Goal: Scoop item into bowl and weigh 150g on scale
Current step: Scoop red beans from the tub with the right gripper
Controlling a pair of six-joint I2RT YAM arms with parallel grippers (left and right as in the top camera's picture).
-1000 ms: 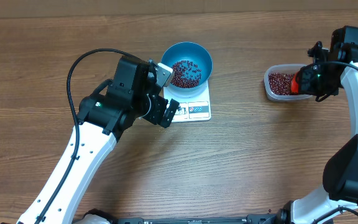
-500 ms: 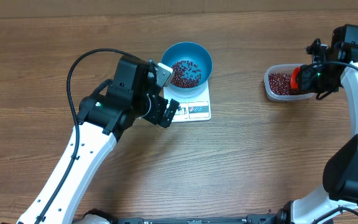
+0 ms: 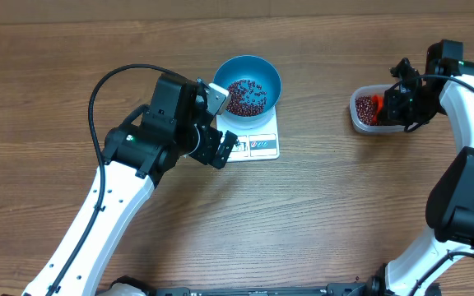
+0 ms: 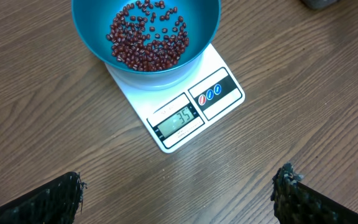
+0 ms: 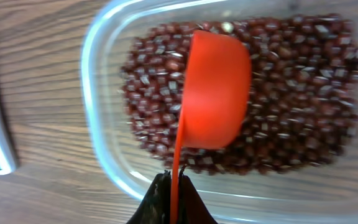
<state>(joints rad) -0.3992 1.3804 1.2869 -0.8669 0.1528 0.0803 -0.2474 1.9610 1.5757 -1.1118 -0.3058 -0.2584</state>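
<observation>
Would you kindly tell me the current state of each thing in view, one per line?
bowl: upright on the scale, partly filled.
beans: loose layer in the bowl, more in the tub.
scale: switched on, display reads 35.
tub: uncovered on the table, holding beans.
scoop: held by its handle over the tub's beans.
left gripper: open, empty, above the table near the scale.
right gripper: shut on the scoop's handle.

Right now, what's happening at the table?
The right gripper is shut on the handle of an orange scoop, its cup at the beans in the clear tub. The blue bowl sits on the scale with a thin layer of beans; the display reads 35, well short of target. The left gripper hangs open near the scale, holding nothing.
</observation>
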